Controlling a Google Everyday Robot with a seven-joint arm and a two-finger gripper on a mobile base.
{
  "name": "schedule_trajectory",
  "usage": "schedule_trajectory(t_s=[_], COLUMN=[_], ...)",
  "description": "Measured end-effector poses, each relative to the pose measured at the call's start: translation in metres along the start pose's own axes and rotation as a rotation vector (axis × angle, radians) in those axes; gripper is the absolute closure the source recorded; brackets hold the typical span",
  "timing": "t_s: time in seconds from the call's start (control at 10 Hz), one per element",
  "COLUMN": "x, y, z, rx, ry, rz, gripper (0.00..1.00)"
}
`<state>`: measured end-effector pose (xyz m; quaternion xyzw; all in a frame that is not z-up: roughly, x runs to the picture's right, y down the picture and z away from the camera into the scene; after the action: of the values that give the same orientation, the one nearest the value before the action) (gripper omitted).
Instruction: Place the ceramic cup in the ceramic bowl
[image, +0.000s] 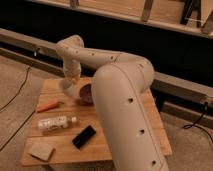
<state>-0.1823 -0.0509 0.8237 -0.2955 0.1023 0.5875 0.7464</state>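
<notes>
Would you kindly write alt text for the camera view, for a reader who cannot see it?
A white robot arm reaches across a wooden table, its gripper low beside a dark maroon bowl. Nearer lie an orange object, a clear bottle, a black block and a tan pad.
</notes>
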Motion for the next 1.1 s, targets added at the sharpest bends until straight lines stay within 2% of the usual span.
schedule_trajectory(t_s=[0.1,0.4,0.5,0.7,1.1], x=[0.002,0.012,0.020,0.029,0.053], y=[-0.003,-0.030,-0.049,-0.070,-0.107], z=[-0.021,-0.053,-0.066,-0.072,-0.055], rx=[-0.021,-0.024,-0.022,-0.025,-0.030], ry=[-0.021,-0.060,-0.081,-0.100,-0.097], rz=[0.003,0.046,0.082,0.125,0.219], gripper=[1.00,1.00,1.00,1.00,1.00])
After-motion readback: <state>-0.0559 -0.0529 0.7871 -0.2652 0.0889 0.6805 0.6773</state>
